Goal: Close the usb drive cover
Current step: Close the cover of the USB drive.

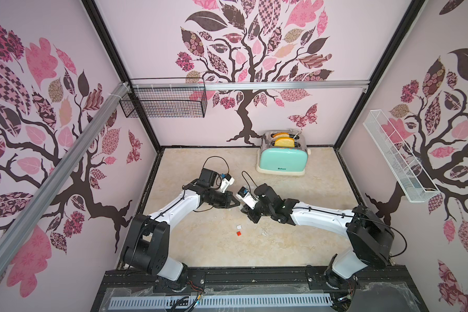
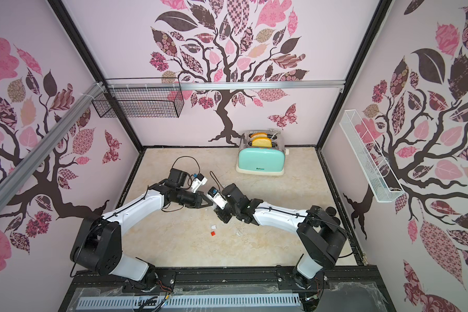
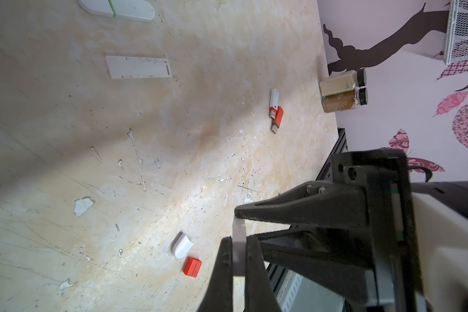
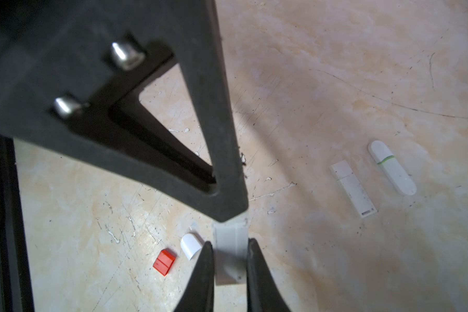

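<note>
White usb drive [image 4: 230, 259] half-hidden in right claw [image 4: 229, 242].

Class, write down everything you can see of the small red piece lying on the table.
The small red piece is a boxy, squarish block, plastic by its look, with a seam across its top face. It lies flat on the scratched beige table. A white rounded cap lies right beside it, seemingly just apart. Nothing else touches it.
</note>
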### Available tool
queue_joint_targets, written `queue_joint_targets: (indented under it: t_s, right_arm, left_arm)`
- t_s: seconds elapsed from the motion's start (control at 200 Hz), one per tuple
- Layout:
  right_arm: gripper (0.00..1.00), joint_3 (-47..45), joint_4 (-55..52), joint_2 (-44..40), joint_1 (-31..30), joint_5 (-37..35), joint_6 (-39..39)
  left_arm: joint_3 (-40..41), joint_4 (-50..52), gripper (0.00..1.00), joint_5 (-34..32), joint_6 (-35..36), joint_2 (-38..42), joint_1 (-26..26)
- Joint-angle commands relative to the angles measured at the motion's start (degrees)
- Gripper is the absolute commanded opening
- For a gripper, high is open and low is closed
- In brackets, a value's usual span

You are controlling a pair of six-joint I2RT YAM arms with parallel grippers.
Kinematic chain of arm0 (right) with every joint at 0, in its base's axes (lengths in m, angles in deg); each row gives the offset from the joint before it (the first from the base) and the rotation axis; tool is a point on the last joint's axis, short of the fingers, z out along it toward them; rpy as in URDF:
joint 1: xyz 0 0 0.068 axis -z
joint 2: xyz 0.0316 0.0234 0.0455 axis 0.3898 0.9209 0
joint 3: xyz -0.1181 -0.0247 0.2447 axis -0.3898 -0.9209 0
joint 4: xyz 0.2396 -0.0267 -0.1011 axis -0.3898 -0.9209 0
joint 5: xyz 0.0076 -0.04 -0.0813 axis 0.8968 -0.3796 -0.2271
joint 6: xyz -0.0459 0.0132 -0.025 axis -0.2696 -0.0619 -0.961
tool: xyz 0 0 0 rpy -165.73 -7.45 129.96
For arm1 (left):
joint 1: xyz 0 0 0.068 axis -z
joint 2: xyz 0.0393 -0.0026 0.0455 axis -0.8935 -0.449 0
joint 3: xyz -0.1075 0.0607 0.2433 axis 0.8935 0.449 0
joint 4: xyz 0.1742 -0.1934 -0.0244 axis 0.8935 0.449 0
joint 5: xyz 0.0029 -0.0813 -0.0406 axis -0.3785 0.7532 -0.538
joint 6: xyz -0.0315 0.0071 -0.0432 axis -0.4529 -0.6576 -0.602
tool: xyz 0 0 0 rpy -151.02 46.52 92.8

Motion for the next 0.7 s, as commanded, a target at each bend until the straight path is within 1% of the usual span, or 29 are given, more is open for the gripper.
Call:
queue_joint_targets:
  t_s: [0.0,0.1,0.145,0.225,0.27,0.36,0.42,0.485,0.53,0.575,0.635,0.69]
  right_arm:
    - [0.04,7.5,15.8,-0.8,0.0,4.5,-1.0]
    - [0.04,8.6,12.3,-0.8,-2.5,2.4,-9.3]
    - [0.04,8.3,12.3,-1.2,-3.6,1.8,-12.0]
    - [0.04,6.6,15.8,-2.0,-4.3,2.4,-15.0]
    - [0.04,6.0,17.7,-2.3,-4.3,2.0,-15.2]
    - [0.04,6.6,18.8,-3.3,-4.2,-0.3,-13.0]
    - [0.02,6.4,21.5,-3.4,-3.8,-0.7,-10.2]
    - [0.00,7.2,22.9,-2.9,-2.0,0.6,-4.2]
    - [0.00,8.0,23.1,-2.7,-0.7,1.4,1.4]
    - [0.00,8.0,23.6,-2.5,-0.1,2.9,5.1]
    - [0.00,7.9,25.1,-2.1,-0.2,5.4,5.7]
    - [0.00,8.2,24.4,-1.6,-0.8,6.4,3.8]
  left_arm:
    - [2.0,3.3,0.00,1.9,0.7,-1.4,3.0]
    - [1.4,4.1,0.00,0.6,1.1,-1.5,3.0]
    - [1.4,4.2,0.00,0.4,1.0,-1.6,3.1]
    - [1.9,3.3,0.00,0.5,0.7,-2.1,3.2]
    - [1.5,3.5,0.00,-0.1,1.1,-2.5,3.3]
    - [0.6,4.5,0.00,-0.7,0.9,-3.0,3.4]
    - [1.1,3.7,0.00,-0.3,0.5,-3.0,3.5]
    - [1.3,3.4,0.00,-0.4,0.6,-3.0,3.7]
    - [1.1,3.8,0.00,-0.6,0.6,-2.8,3.8]
    - [1.0,3.9,0.00,-0.7,0.4,-2.6,3.8]
    - [1.7,3.1,0.00,-0.1,0.1,-2.3,3.8]
    - [2.1,2.6,0.00,0.3,0.2,-2.3,3.8]
